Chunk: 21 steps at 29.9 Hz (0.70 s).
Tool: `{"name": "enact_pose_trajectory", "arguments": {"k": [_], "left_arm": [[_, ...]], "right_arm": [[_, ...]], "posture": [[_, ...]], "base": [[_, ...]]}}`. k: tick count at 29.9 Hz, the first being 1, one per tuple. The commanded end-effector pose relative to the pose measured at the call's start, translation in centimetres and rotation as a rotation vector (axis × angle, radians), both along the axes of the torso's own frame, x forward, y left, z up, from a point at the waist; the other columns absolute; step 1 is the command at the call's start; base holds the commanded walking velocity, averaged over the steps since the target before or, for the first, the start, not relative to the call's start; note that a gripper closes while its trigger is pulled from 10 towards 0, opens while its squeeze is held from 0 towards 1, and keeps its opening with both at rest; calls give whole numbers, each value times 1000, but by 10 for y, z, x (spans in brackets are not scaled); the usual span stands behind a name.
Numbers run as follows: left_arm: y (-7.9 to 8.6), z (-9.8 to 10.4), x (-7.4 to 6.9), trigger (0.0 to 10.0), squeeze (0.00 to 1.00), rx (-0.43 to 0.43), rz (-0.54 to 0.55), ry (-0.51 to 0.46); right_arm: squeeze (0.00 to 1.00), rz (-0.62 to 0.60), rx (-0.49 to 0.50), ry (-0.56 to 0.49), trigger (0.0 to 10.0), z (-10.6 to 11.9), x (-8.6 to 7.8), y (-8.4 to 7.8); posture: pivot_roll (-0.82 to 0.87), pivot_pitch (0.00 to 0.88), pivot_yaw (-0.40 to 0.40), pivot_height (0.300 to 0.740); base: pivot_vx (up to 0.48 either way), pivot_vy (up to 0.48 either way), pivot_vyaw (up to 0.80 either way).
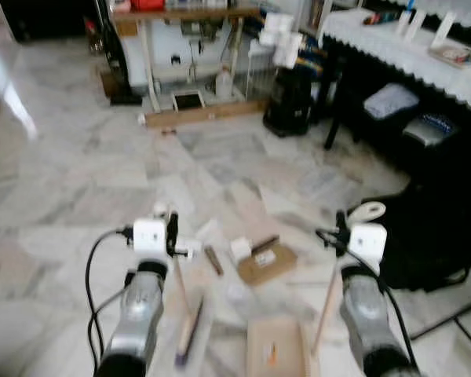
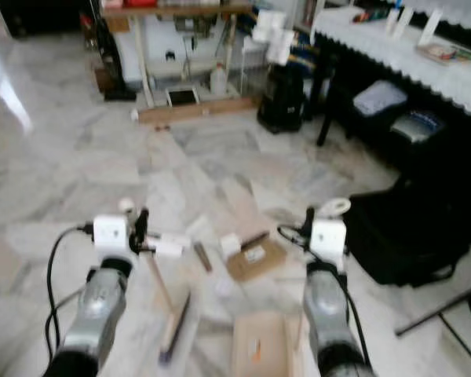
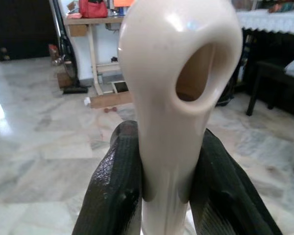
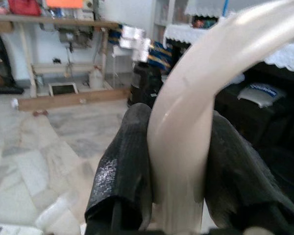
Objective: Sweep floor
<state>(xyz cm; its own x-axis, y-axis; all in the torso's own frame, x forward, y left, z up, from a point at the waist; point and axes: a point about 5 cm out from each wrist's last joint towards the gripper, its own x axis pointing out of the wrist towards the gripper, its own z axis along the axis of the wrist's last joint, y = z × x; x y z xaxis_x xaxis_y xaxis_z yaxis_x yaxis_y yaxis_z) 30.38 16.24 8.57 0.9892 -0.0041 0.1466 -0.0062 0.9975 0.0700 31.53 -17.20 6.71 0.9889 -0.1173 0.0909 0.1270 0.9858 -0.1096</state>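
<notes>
My left gripper point(image 1: 173, 234) is shut on the cream broom handle point(image 3: 176, 73), just below its hanging hole. The stick runs down to the brush head point(image 1: 190, 330) on the marble floor. The cream handle point(image 4: 186, 122) of the tan dustpan point(image 1: 276, 345) is clamped in my shut right gripper point(image 1: 342, 232), and the pan rests on the floor between my arms. Litter lies just ahead of both tools: a flat cardboard piece point(image 1: 265, 263), a small white box point(image 1: 240, 248), a short brown stick point(image 1: 213, 259) and pale scraps.
A black bag point(image 1: 432, 236) lies on the floor close to my right arm. Behind it stands a dark table with a white lace cloth point(image 1: 408, 47). A black bin point(image 1: 289, 98), a wooden plank point(image 1: 204, 115) and a workbench point(image 1: 188, 16) line the far wall.
</notes>
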Motion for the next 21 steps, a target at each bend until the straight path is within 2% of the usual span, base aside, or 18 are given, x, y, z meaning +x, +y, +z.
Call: {"name": "enact_pose_trajectory", "arguments": {"k": [1,4,14,18,21], "left_arm": [[-4,9,3,10000,0,0,-9,-46],[-5,9,3,10000,0,-3,-8,-47],[-5,9,2,10000,0,-4,-6,-45],[-5,9,3,10000,0,-6,-6,-47],[-5,9,3,10000,0,-7,-7,-47]], "right_arm": [[0,-11,-11,-56,10000,13,6,-5],[0,-10,-14,-50,10000,13,7,-5],[0,-18,-5,-67,10000,16,7,-7],[0,-7,-29,-55,10000,15,8,-6],[0,-21,2,-57,10000,14,7,-7]], "posture": [[45,0,-17,740],[43,0,-20,740],[39,0,-20,740],[37,0,-19,740],[37,0,-19,740]], "base": [[307,0,800],[309,0,800],[309,0,0],[307,0,800],[306,0,533]]}}
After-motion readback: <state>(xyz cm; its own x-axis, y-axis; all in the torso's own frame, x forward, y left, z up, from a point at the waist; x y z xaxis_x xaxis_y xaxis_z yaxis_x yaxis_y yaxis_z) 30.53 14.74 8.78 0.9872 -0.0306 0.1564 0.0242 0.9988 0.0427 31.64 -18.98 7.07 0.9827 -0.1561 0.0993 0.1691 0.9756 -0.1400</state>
